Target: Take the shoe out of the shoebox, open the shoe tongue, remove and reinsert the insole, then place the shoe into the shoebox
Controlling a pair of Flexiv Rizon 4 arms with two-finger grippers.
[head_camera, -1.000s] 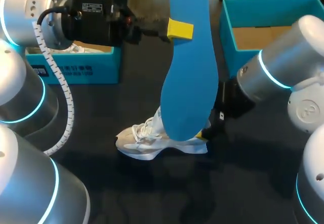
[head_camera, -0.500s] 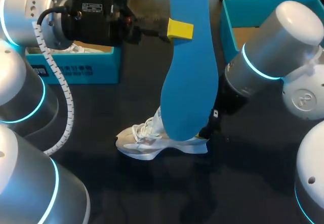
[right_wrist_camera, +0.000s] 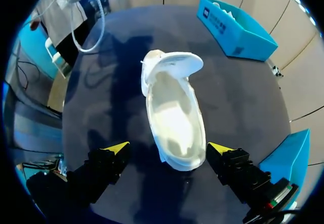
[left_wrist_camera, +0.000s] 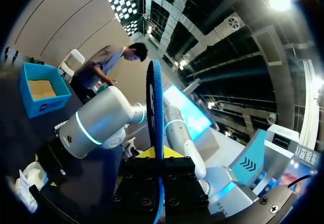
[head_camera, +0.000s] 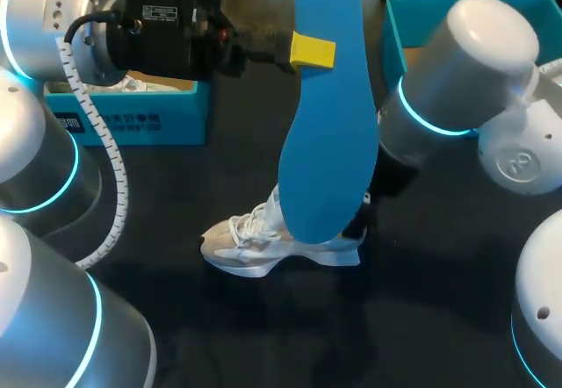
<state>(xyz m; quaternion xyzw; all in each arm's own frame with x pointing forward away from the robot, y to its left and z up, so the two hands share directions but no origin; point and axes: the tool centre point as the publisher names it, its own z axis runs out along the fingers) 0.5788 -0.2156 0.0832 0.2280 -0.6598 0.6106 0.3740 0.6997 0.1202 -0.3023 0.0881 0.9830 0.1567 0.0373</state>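
A white shoe (right_wrist_camera: 174, 115) lies near the middle of the dark table (head_camera: 263, 335), its opening facing up and its tongue folded forward. The left claw (head_camera: 309, 52) grips a blue insole (head_camera: 329, 125) by its edge, holding it flat above the shoe. The right claw (right_wrist_camera: 168, 150) hangs over the heel with its fingers spread wide, touching nothing. An open blue shoebox (head_camera: 465, 19) sits at the table's far right corner. Reinserting the insole will likely go best if the right claw first steadies the heel. The insole can then go in wide end first, angled under the tongue.
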